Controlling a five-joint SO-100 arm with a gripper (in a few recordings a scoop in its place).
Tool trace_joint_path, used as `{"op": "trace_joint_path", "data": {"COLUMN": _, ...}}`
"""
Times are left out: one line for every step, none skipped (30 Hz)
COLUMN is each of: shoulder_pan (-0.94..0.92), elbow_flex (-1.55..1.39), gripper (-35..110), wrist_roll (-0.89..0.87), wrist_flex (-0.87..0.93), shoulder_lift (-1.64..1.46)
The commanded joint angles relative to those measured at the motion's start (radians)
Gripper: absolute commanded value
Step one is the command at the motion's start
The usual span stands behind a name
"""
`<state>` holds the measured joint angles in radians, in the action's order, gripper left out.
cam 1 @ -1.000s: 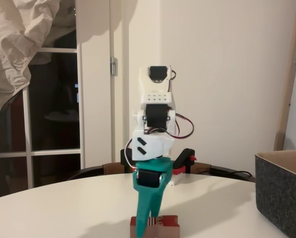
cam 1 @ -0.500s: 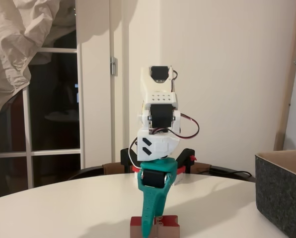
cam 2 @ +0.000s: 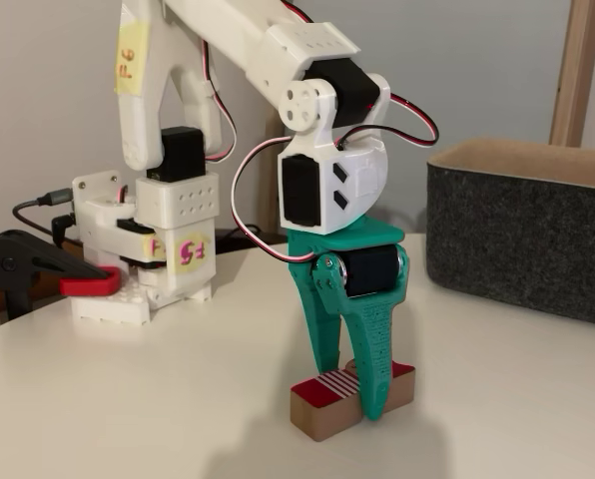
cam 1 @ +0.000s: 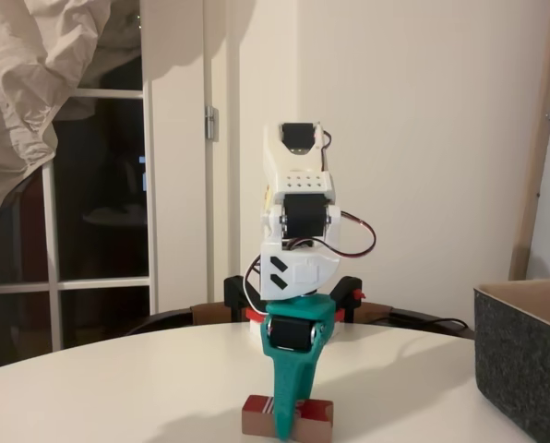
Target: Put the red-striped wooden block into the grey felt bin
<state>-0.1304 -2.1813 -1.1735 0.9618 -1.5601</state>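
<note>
On the table, nearest: block lies flat, red striped top up, well apart from the bin.
Gripper: teal gripper stands nose-down over the block, fingers straddling it and closing on its sides, block apparently on the table.
Risk: the block may swivel or slip out when lifted; a low carry could clip the bin wall.
Side view: shows stripes, both fingers and the block's middle between them.
Front view: block partly hidden behind the gripper; bin at right edge.
Beyond: arm base clamped to the table.
</note>
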Motion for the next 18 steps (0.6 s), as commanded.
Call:
{"op": "trace_joint_path", "data": {"shoulder_pan": -0.008, "elbow_flex": -0.017, "gripper": 18, "wrist_roll": -0.008, "wrist_flex": -0.005, "shoulder_lift": 0.031}}
{"op": "trace_joint_path", "data": {"shoulder_pan": -0.009, "elbow_flex": -0.017, "gripper": 18, "wrist_roll": -0.009, "wrist_flex": -0.005, "shoulder_lift": 0.032}}
{"op": "trace_joint_path", "data": {"shoulder_pan": -0.009, "elbow_flex": -0.017, "gripper": 17, "wrist_roll": -0.009, "wrist_flex": -0.005, "shoulder_lift": 0.032}}
{"op": "trace_joint_path", "data": {"shoulder_pan": -0.012, "elbow_flex": -0.017, "gripper": 16, "wrist_roll": -0.009, "wrist_flex": -0.005, "shoulder_lift": 0.034}}
{"op": "trace_joint_path", "data": {"shoulder_pan": -0.014, "elbow_flex": -0.017, "gripper": 16, "wrist_roll": -0.008, "wrist_flex": -0.005, "shoulder_lift": 0.035}}
{"op": "trace_joint_path", "data": {"shoulder_pan": -0.015, "elbow_flex": -0.017, "gripper": 15, "wrist_roll": -0.008, "wrist_flex": -0.005, "shoulder_lift": 0.037}}
{"op": "trace_joint_path", "data": {"shoulder_pan": -0.018, "elbow_flex": -0.017, "gripper": 14, "wrist_roll": -0.008, "wrist_flex": -0.005, "shoulder_lift": 0.040}}
{"op": "trace_joint_path", "data": {"shoulder_pan": -0.020, "elbow_flex": -0.017, "gripper": 14, "wrist_roll": -0.008, "wrist_flex": -0.005, "shoulder_lift": 0.041}}
{"op": "trace_joint_path", "data": {"shoulder_pan": -0.023, "elbow_flex": -0.017, "gripper": 14, "wrist_roll": -0.008, "wrist_flex": -0.005, "shoulder_lift": 0.044}}
{"op": "trace_joint_path", "data": {"shoulder_pan": -0.025, "elbow_flex": -0.018, "gripper": 13, "wrist_roll": -0.009, "wrist_flex": -0.005, "shoulder_lift": 0.048}}
{"op": "trace_joint_path", "data": {"shoulder_pan": -0.026, "elbow_flex": -0.018, "gripper": 12, "wrist_roll": -0.009, "wrist_flex": -0.005, "shoulder_lift": 0.051}}
{"op": "trace_joint_path", "data": {"shoulder_pan": -0.028, "elbow_flex": -0.018, "gripper": 12, "wrist_roll": -0.012, "wrist_flex": -0.005, "shoulder_lift": 0.052}}
{"op": "trace_joint_path", "data": {"shoulder_pan": -0.029, "elbow_flex": -0.018, "gripper": 11, "wrist_roll": -0.014, "wrist_flex": -0.005, "shoulder_lift": 0.054}}
{"op": "trace_joint_path", "data": {"shoulder_pan": -0.031, "elbow_flex": -0.018, "gripper": 10, "wrist_roll": -0.015, "wrist_flex": -0.003, "shoulder_lift": 0.055}}
{"op": "trace_joint_path", "data": {"shoulder_pan": -0.032, "elbow_flex": -0.018, "gripper": 9, "wrist_roll": -0.017, "wrist_flex": -0.003, "shoulder_lift": 0.057}}
{"op": "trace_joint_path", "data": {"shoulder_pan": -0.032, "elbow_flex": -0.018, "gripper": 9, "wrist_roll": -0.018, "wrist_flex": -0.003, "shoulder_lift": 0.057}}
{"op": "trace_joint_path", "data": {"shoulder_pan": -0.034, "elbow_flex": -0.020, "gripper": 8, "wrist_roll": -0.020, "wrist_flex": -0.003, "shoulder_lift": 0.058}}
{"op": "trace_joint_path", "data": {"shoulder_pan": -0.035, "elbow_flex": -0.020, "gripper": 7, "wrist_roll": -0.023, "wrist_flex": -0.003, "shoulder_lift": 0.058}}
